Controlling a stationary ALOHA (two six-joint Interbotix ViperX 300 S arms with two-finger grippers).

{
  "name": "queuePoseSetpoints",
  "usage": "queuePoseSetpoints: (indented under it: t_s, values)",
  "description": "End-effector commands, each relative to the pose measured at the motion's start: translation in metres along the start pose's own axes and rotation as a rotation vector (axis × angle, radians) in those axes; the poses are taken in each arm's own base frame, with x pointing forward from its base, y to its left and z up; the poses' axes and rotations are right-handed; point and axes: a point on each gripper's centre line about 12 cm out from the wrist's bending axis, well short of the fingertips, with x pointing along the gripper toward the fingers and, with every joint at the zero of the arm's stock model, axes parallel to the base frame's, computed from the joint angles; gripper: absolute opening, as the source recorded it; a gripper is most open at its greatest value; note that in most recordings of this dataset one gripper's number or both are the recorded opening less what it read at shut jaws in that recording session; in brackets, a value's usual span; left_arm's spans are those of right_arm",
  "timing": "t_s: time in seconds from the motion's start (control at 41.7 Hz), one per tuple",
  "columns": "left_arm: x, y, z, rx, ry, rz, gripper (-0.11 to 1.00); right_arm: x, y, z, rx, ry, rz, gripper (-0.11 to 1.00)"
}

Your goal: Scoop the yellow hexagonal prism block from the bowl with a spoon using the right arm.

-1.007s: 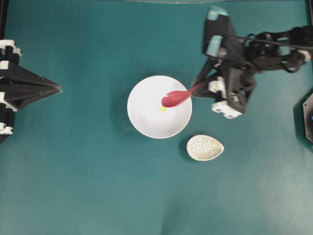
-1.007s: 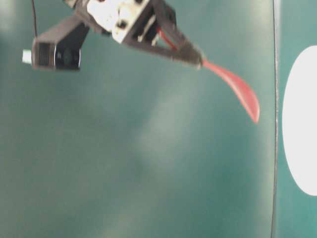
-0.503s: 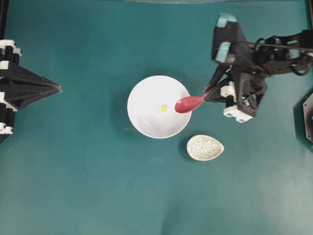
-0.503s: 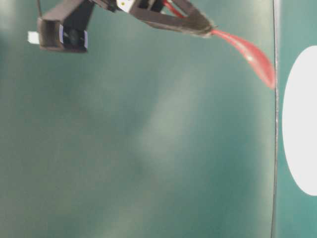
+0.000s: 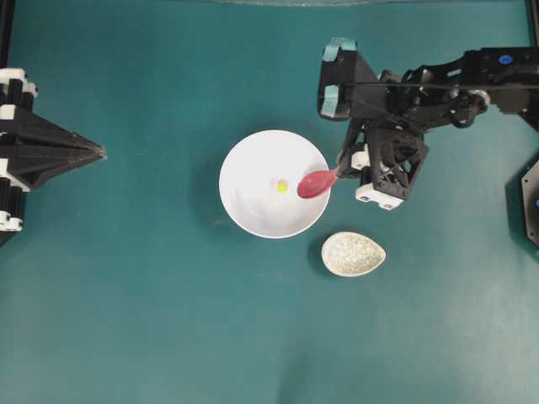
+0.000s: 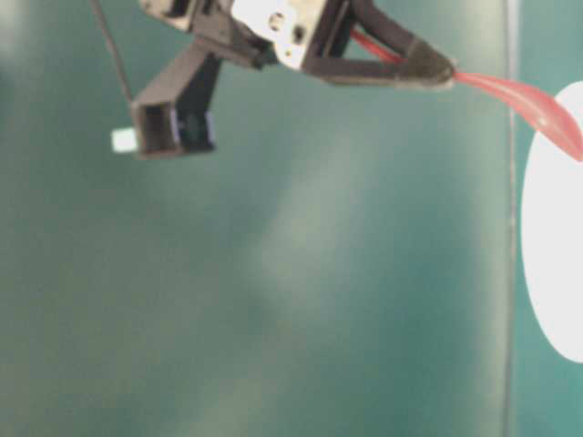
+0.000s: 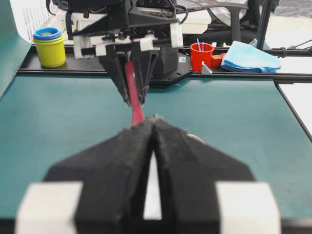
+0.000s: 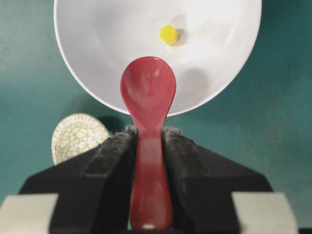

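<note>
A teal desk [image 5: 126, 320] fills the overhead view, with dark rig frames along its edges. At the far left the left tool [image 5: 94, 152] is held high over the desk, well apart from the dishes; its black pointed fingers [image 7: 185, 156] are pressed together with nothing between them, as the left wrist view shows.

Near the middle sits the white bowl [image 5: 253, 210], round and plain. Inside it, a little right of centre, lies the yellow hexagonal prism block [image 5: 282, 186], alone on the bowl's floor and apart from the spoon.

The red soup spoon [image 5: 317, 183] hangs with its scoop above the bowl's right rim, the open side of the scoop facing up in the right wrist view, the block lying just beyond the scoop's tip there. Its handle runs back to the right tool [image 5: 340, 171], whose padded fingers [image 8: 114, 156] are clamped on either side of the handle. The right arm [image 5: 438, 84] reaches in from the right edge, light-blue tape patches on its upper part.

Below the bowl's right side, on the desk, sits a small speckled oval spoon rest [image 5: 353, 253], near the bowl but not touching it.
</note>
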Motion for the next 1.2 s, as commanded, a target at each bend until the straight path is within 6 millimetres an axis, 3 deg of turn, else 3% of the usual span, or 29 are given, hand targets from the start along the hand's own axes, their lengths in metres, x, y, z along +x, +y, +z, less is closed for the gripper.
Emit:
queuePoseSetpoints:
  t_s: [0.0, 1.174]
  values:
    - [0.004, 0.0, 0.01, 0.006, -0.028, -0.001, 0.03, -0.007, 0.003, 0.011, 0.0, -0.032, 0.003, 0.25]
    - [0.004, 0.0, 0.011, 0.006, -0.029, -0.001, 0.03, 0.039, -0.007, 0.019, 0.034, 0.095, -0.018, 0.25]
